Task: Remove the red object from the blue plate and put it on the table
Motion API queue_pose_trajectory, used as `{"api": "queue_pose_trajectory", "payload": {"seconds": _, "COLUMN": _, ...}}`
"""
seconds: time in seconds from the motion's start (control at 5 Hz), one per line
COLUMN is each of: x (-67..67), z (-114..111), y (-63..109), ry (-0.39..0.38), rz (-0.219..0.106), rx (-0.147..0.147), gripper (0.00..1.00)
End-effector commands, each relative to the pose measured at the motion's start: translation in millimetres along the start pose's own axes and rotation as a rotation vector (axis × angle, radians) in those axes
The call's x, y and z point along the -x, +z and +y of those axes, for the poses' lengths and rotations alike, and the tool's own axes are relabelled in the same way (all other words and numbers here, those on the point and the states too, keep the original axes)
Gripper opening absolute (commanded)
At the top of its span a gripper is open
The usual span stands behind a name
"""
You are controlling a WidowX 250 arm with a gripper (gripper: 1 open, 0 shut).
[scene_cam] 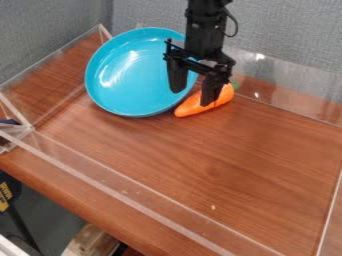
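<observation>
The red object, a small orange-red carrot shape, lies on the table just off the right rim of the blue plate. Its pointed end faces front-left, close to the plate's edge. My gripper hangs from the black arm directly above the carrot. It is open, its two black fingers are spread, and nothing is held between them. The plate's bowl is bare.
Low clear acrylic walls edge the wood-grain tabletop on all sides. The plate sits at the back left, near the rear wall. A grey fabric panel stands behind the table.
</observation>
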State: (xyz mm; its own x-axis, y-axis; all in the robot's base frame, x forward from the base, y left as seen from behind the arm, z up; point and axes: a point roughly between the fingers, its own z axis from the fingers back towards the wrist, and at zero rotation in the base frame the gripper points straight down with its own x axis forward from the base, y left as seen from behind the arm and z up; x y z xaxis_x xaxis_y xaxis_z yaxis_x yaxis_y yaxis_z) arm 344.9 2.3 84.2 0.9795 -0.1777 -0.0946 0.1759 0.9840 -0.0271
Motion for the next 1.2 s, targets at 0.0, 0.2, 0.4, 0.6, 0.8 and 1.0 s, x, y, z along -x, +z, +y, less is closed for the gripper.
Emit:
{"api": "queue_pose_trajectory", "payload": {"seconds": 0.0, "x": -12.6, "z": -7, "y": 24.8, "ry": -0.06, "rz": -0.066, "rx": -0.022, "gripper": 0.0}}
{"api": "queue_pose_trajectory", "payload": {"seconds": 0.2, "x": -7.9, "z": 3, "y": 21.5, "ry": -0.059, "rz": -0.065, "rx": -0.023, "gripper": 0.0}}
{"api": "queue_pose_trajectory", "payload": {"seconds": 0.4, "x": -12.5, "z": 7, "y": 10.8, "ry": -0.043, "rz": -0.062, "rx": -0.021, "gripper": 0.0}}
{"api": "queue_pose_trajectory", "payload": {"seconds": 0.6, "x": -17.1, "z": 11, "y": -0.3, "ry": -0.028, "rz": -0.057, "rx": -0.02, "gripper": 0.0}}
{"api": "queue_pose_trajectory", "payload": {"seconds": 0.8, "x": -19.7, "z": 15, "y": -9.9, "ry": -0.016, "rz": -0.06, "rx": -0.018, "gripper": 0.0}}
{"api": "queue_pose_trajectory", "payload": {"seconds": 1.0, "x": -21.2, "z": 26, "y": -11.7, "ry": -0.067, "rz": -0.054, "rx": -0.02, "gripper": 0.0}}
